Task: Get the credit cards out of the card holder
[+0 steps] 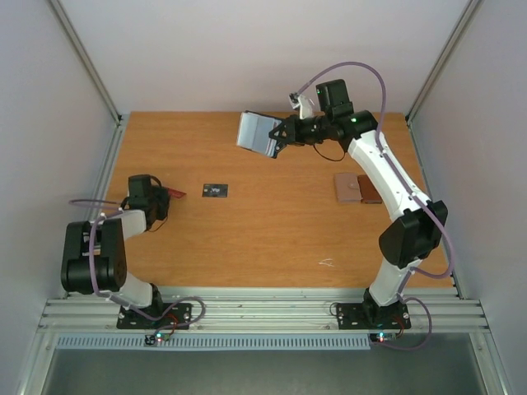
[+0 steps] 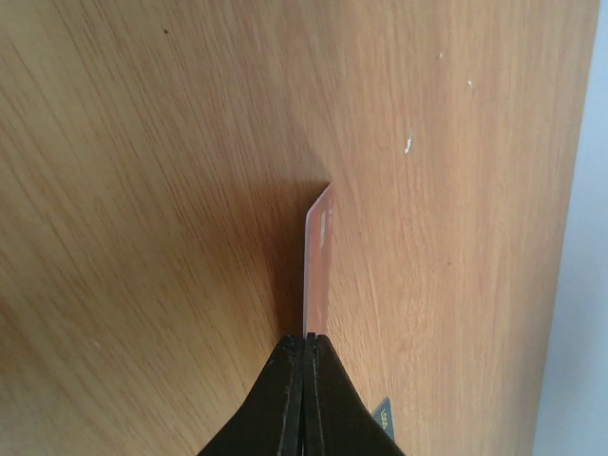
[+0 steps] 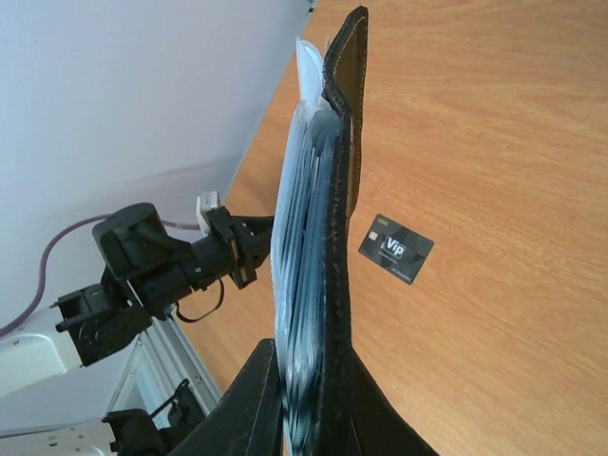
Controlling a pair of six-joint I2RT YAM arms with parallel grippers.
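My right gripper (image 1: 280, 136) is shut on the card holder (image 1: 258, 134) and holds it up over the far middle of the table. In the right wrist view the card holder (image 3: 340, 190) stands edge-on between my fingers (image 3: 249, 399), black cover on the right and pale blue pockets on the left. At the table's left, my left gripper (image 1: 165, 198) is shut on a dark red credit card (image 1: 175, 194). That card (image 2: 318, 256) sticks out edge-on from the closed tips (image 2: 306, 340), close to the wood. A black credit card (image 1: 216, 190) (image 3: 396, 248) lies flat on the table between the arms.
A brown two-tone wallet-like piece (image 1: 356, 188) lies on the table beside the right arm. The left arm (image 3: 161, 261) shows behind the holder in the right wrist view. Metal frame posts and white walls border the table (image 1: 272, 239) at the left, right and back.
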